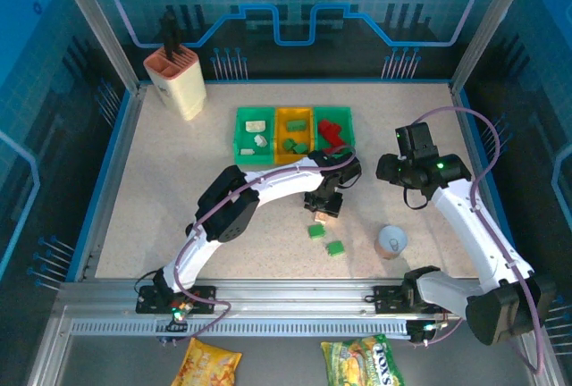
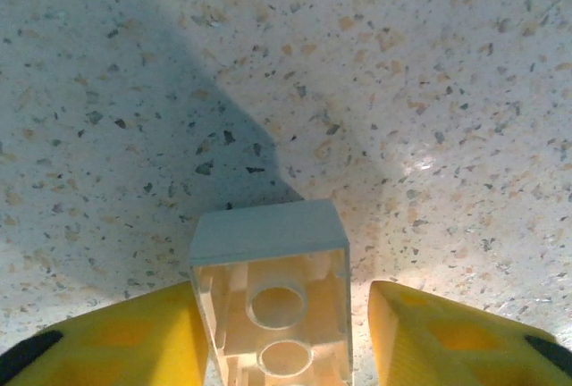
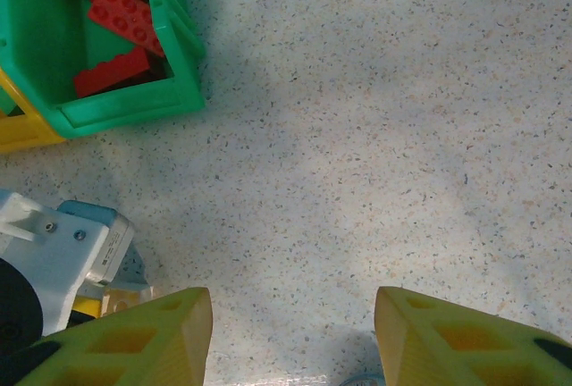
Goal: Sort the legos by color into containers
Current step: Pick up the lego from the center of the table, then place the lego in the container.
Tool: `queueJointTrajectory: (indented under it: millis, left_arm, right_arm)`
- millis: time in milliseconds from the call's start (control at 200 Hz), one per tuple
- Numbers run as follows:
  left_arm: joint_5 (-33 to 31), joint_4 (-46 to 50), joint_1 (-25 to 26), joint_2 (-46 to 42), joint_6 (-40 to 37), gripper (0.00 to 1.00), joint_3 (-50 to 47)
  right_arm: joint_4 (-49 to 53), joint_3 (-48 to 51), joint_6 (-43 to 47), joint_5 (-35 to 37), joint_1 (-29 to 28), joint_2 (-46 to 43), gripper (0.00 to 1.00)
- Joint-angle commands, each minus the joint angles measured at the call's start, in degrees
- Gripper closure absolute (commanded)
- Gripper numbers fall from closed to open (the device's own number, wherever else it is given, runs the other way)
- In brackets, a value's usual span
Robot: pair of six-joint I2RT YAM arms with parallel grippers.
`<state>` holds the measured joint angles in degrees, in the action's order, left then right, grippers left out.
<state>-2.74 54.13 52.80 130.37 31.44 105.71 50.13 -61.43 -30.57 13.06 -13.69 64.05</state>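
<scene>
Speckled desk (image 2: pixel 402 91) carries a cream brick (image 2: pixel 268 261) inside the left claw (image 2: pixel 281 289), parted, touching one side only; an uneven squeeze could twist it away. Right claw (image 3: pixel 290 295) gapes empty.

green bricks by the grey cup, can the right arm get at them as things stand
Probably yes. The two green bricks lie in the open, and the right claw is empty. The grey cup stands beside them and the left claw is close, so space is tight.
</scene>
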Motion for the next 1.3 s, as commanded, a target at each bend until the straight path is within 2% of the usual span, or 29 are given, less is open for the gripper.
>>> queueJointTrajectory:
  millis: [0, 395, 695, 971, 1291]
  left_arm:
    - [0.11, 1.15, 0.38, 0.86, -0.42, 0.54, 1.95]
    - [-0.9, 1.75, 0.2, -0.66, -1.19, 0.6, 1.96]
    - [-1.82, 0.82, -2.94, -5.46, -1.93, 0.6, -1.65]
    - [-2.97, 0.34, -9.48, -12.61, -3.86, 0.6, -7.8]
    - [-4.12, 0.87, -20.55, -19.13, -7.52, 0.6, -10.76]
  right_arm:
    - [0.94, 0.19, 0.15, -0.13, 0.85, -1.12, 0.48]
    - [1.29, -0.18, -0.08, -0.18, 0.86, -1.3, 0.48]
    - [1.55, -0.57, -0.03, -0.23, 0.82, -1.2, 0.48]
    - [1.54, -1.56, -0.2, -1.08, 0.78, -0.27, 0.48]
    - [1.54, -2.39, -0.3, -1.27, 0.55, 0.32, 0.48]
